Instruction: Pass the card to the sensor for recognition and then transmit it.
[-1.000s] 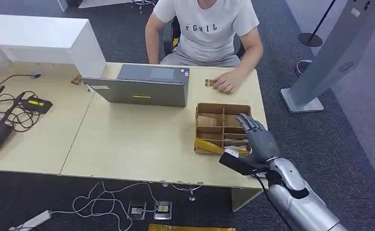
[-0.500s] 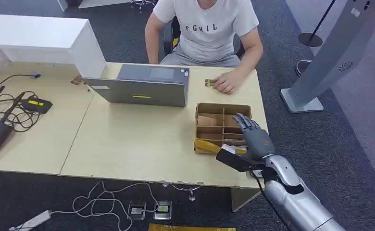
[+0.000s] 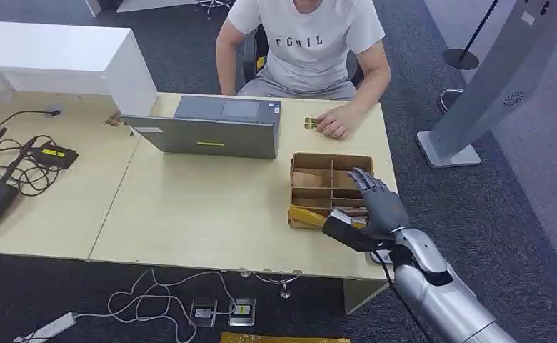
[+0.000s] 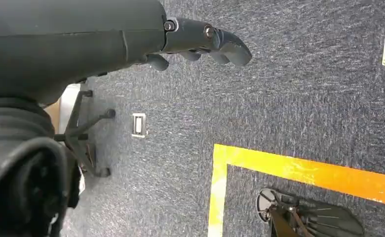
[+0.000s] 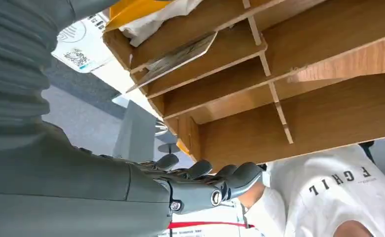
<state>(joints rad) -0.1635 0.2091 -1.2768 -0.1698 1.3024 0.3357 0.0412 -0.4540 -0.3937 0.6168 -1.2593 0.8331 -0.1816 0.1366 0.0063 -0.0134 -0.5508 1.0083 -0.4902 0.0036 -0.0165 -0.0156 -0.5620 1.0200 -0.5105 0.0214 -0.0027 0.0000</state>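
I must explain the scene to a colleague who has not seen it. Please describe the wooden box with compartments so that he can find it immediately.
Start at the light wooden table where a person sits behind a grey laptop. To the right of the laptop, near the table's right edge, lies the wooden box. Thin partitions divide it into open compartments, a yellow object lies along its near side, and the robot's right hand hovers above it.
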